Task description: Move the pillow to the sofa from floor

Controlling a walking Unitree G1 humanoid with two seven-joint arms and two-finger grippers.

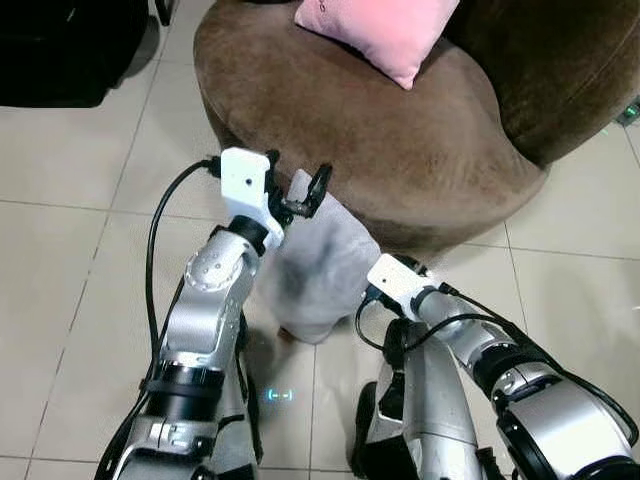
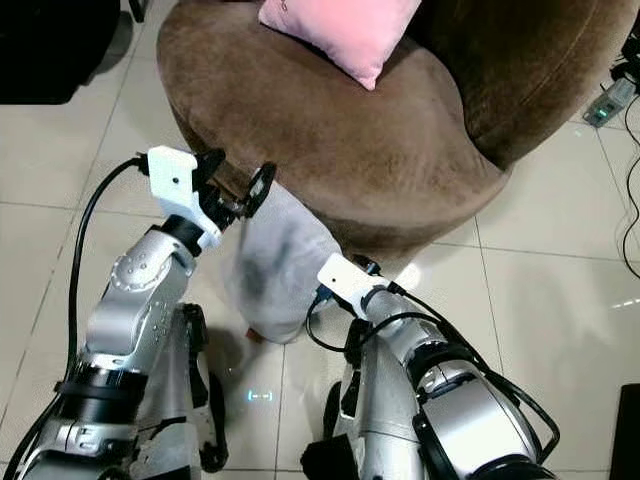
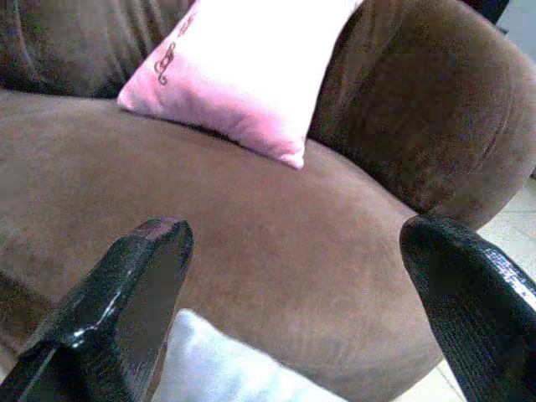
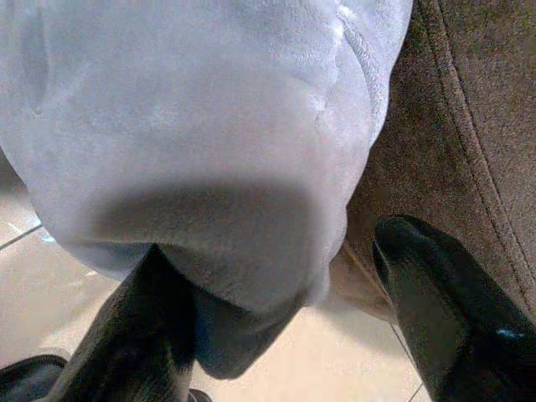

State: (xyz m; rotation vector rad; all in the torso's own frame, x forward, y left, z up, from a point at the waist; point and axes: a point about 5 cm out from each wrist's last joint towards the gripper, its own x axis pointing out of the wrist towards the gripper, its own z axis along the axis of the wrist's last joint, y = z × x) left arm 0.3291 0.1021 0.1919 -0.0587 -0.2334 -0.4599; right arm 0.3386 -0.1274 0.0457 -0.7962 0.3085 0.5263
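Left eye view: you see the grey pillow (image 1: 320, 265) leaning against the brown sofa (image 1: 400, 150), its low end seemingly on the floor (image 1: 70, 250).
Left gripper (image 1: 298, 190): jaws wide, above the pillow's top, holding nothing.
Right gripper (image 4: 276, 335): jaws spread, one finger (image 4: 134, 335) touching the pillow's underside.
Far: pink cushion (image 1: 375, 28) on the seat.

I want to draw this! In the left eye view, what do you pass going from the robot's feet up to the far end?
Tiled floor → grey pillow → brown sofa seat → pink pillow.

A pink pillow (image 1: 378, 30) lies on the brown sofa (image 1: 400, 150), on tiled floor (image 1: 70, 230).
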